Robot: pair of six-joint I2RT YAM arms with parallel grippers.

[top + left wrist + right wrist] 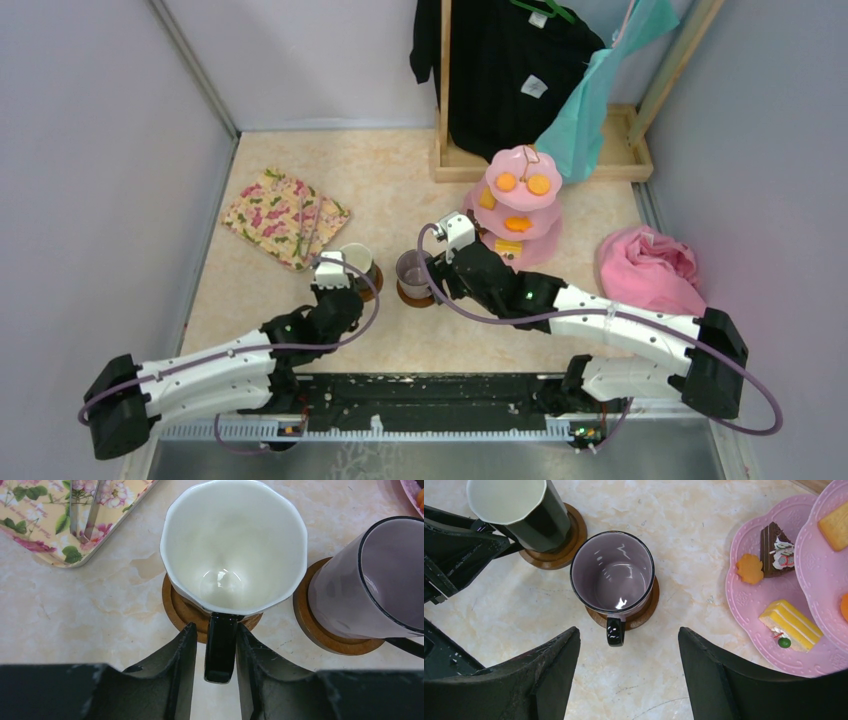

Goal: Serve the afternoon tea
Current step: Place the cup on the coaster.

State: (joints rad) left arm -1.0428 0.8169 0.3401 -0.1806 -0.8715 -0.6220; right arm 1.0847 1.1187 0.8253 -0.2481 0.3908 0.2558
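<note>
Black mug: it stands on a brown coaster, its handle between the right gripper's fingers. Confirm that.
Not quite: the black mug does stand on its brown coaster, but its handle lies between the fingers of the left gripper. The left wrist view shows it.

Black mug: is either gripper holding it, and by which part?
The left gripper straddles the handle of the black mug, but a slight gap shows beside one finger, so a firm hold cannot be told. The right gripper is open, holding nothing.
</note>
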